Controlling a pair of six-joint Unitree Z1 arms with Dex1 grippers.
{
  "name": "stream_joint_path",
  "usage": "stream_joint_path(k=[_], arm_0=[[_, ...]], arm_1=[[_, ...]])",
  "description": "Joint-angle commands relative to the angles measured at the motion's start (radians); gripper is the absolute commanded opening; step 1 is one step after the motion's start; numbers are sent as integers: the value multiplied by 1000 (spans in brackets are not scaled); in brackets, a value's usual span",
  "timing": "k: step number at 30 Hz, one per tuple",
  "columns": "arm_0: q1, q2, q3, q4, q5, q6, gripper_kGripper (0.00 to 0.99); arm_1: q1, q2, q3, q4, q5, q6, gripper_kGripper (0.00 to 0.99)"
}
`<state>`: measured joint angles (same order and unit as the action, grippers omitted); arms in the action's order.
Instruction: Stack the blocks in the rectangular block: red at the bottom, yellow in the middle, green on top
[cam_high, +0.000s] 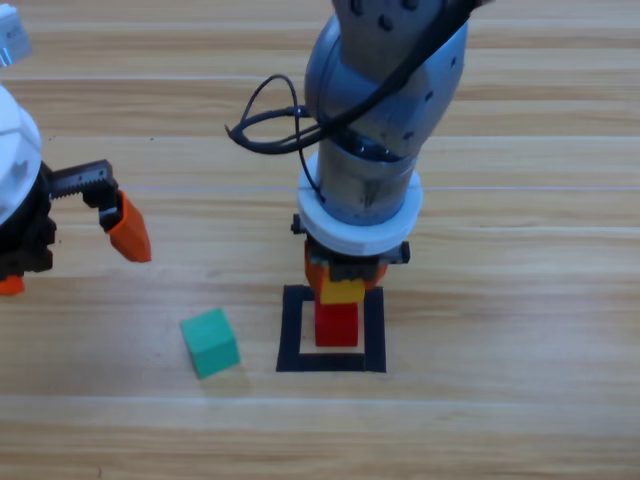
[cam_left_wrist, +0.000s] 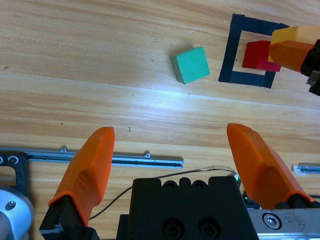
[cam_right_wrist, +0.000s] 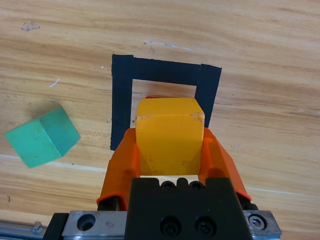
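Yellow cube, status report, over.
Right gripper shut on yellow cube, over red cube in taped rectangle. Left gripper open, waiting left. Green cube loose outside rectangle, nothing blocking.

Grey arm (cam_high: 385, 90), looping black cable (cam_high: 262, 125), orange fingers (cam_left_wrist: 90, 170), black gripper body (cam_right_wrist: 177, 207)

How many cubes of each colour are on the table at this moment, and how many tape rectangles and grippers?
Red cube: 1
Yellow cube: 1
Green cube: 1
Black tape rectangle: 1
Grippers: 2, the left gripper and the right gripper
Total: 6
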<state>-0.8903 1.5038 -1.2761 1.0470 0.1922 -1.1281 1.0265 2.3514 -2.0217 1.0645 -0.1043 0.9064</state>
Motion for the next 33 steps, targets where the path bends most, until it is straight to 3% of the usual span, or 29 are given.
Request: stream_joint_path(k=[1,18,20,22,24,25,33], arm_0=[[-18,-20,23,-10,-8,10,962],[-18,-30,40,-25,-14,8,962],[-18,-30,46,-30,-14,8,962],[-18,-30,50,-33,-16,8,962],[-18,-31,52,-36,-16,8,962],[-18,-31,52,-36,-16,8,962],[-18,-31,50,-39,-19,8,962]], arm_1=[[46,75,-11,14,15,-4,84],[52,77,-17,18,9,-6,91],[52,82,-17,18,12,-7,221],[52,85,-23,20,12,-6,514],[52,89,-23,23,9,-9,930],[52,91,-28,23,8,-11,990],[58,-34,-29,25,-34,-57,990]])
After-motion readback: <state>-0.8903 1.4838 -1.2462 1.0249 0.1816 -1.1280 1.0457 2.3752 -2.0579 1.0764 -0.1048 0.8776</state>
